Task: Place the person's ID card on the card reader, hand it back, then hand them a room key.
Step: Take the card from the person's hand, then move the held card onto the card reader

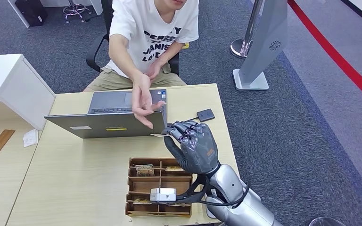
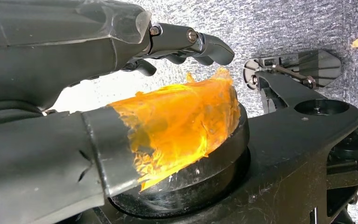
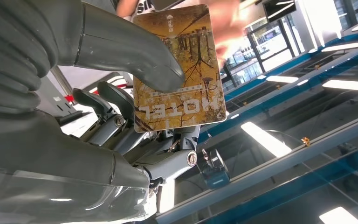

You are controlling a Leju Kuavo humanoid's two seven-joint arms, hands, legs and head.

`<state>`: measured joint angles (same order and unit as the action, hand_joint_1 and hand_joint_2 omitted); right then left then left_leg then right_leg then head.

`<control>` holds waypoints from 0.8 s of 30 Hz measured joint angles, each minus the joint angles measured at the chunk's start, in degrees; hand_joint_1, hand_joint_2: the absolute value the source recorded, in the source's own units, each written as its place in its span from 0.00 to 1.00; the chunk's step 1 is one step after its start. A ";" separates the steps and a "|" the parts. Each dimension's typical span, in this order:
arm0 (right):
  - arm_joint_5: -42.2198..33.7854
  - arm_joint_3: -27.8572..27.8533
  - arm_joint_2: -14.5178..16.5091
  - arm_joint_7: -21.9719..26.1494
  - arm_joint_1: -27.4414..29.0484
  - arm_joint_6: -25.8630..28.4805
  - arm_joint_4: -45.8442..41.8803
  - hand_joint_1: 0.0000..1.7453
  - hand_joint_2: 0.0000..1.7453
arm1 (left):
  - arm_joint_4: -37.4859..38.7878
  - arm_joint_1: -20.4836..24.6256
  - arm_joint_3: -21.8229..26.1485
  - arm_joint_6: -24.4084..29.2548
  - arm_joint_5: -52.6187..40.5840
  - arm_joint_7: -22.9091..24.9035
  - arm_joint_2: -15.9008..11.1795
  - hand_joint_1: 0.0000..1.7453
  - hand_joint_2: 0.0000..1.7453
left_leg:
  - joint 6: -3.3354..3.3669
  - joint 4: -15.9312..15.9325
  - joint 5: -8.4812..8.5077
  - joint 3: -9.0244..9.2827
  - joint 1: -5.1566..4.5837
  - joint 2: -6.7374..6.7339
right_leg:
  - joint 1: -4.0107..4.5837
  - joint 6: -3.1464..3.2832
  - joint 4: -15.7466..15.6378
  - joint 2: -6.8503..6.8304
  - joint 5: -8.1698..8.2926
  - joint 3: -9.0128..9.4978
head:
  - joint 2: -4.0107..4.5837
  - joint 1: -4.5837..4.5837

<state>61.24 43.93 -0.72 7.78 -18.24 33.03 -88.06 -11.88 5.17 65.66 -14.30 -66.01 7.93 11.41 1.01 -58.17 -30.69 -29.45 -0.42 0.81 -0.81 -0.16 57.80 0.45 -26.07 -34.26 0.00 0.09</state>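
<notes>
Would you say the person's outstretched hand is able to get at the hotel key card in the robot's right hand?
Probably yes: the person's hand hangs open above the laptop, near the right hand, which pinches the key card with its far end exposed.

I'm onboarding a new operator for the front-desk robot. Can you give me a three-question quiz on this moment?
1. True or false: the right robot hand holds a golden-brown hotel key card.
2. The brown wooden compartment tray sits: A) behind the grey open laptop B) nearer the robot than the laptop.
3. Fill in: the person's hand reaches over the ____.

Key: 1 true; 2 B; 3 laptop.
</notes>
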 joint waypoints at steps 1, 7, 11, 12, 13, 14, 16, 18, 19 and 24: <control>-0.01 0.00 0.00 0.00 0.00 0.00 0.00 1.00 1.00 | -0.01 0.00 0.00 0.02 0.02 0.00 0.00 0.00 0.00 | 0.00 0.00 0.00 0.00 0.00 0.00 | 0.00 0.00 0.00 0.00 0.00 0.00 | 0.00 0.00; -0.46 0.00 0.01 -0.04 0.32 -0.03 0.00 1.00 1.00 | -0.01 0.00 0.00 0.05 0.24 -0.04 -0.08 0.00 0.00 | 0.00 0.00 0.00 0.00 0.00 0.00 | 0.00 0.00 0.00 0.00 0.00 0.00 | 0.00 0.00; -5.25 -0.18 0.16 0.44 1.46 -0.19 -0.40 1.00 1.00 | 0.00 -0.01 0.00 0.24 0.77 -0.15 -0.17 0.00 0.00 | 0.00 0.00 0.00 0.00 0.00 0.00 | 0.00 0.00 0.00 0.00 0.00 0.00 | 0.00 -0.01; -7.41 -0.36 0.25 0.72 1.96 -0.22 -0.78 1.00 1.00 | 0.01 -0.01 0.01 0.36 0.96 -0.15 -0.17 0.00 0.00 | 0.00 0.00 0.00 0.00 0.00 0.01 | 0.00 0.00 0.00 0.00 0.00 0.00 | 0.00 -0.01; -9.95 -0.69 0.32 1.05 2.57 -0.23 -1.33 1.00 1.00 | 0.01 -0.02 0.02 0.46 1.15 -0.15 -0.17 0.00 0.00 | 0.00 0.00 0.00 0.00 0.00 0.01 | 0.00 0.00 0.00 0.00 0.00 -0.01 | 0.00 -0.01; -12.84 -1.14 0.40 1.43 3.23 -0.33 -2.03 1.00 1.00 | 0.01 -0.02 0.05 0.55 1.38 -0.15 -0.17 0.00 0.00 | 0.00 0.00 0.00 0.00 0.00 0.01 | 0.00 0.00 0.00 0.00 0.00 -0.01 | 0.00 -0.01; -20.12 -2.48 0.47 2.43 4.87 -1.56 -3.78 1.00 1.00 | 0.00 -0.03 0.13 0.72 1.98 -0.15 -0.17 0.00 0.00 | 0.00 0.00 -0.01 0.00 0.00 0.01 | 0.00 -0.01 -0.01 -0.01 -0.01 -0.01 | 0.00 -0.01; -29.86 -4.45 0.49 3.68 7.07 -4.60 -5.92 1.00 1.00 | 0.00 -0.05 0.33 0.96 2.75 -0.15 -0.17 0.00 0.00 | 0.00 0.00 -0.01 -0.01 0.00 0.03 | 0.00 -0.01 -0.01 -0.04 -0.02 -0.01 | 0.00 -0.01; -35.18 -5.71 0.50 4.28 8.37 -6.54 -7.02 1.00 1.00 | 0.00 -0.07 0.52 1.08 3.15 -0.15 -0.19 0.00 0.00 | 0.00 0.00 -0.01 -0.02 0.00 0.04 | 0.00 -0.02 -0.01 -0.05 -0.02 -0.01 | 0.00 -0.01; -51.84 -12.40 0.54 5.98 14.38 -13.21 -11.05 1.00 1.00 | 0.01 -0.13 1.85 1.27 4.62 -0.15 -0.43 0.00 0.00 | 0.01 0.00 -0.02 -0.03 -0.01 0.05 | -0.01 -0.02 -0.03 -0.06 -0.02 -0.01 | 0.00 -0.01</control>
<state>9.39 31.53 -0.18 13.76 -3.86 19.81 -99.12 -11.88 5.05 67.51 -13.03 -61.40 7.78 10.98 1.03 -58.17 -30.71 -29.48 -0.43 0.86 -0.82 -0.18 57.77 0.38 -26.09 -34.27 0.00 0.08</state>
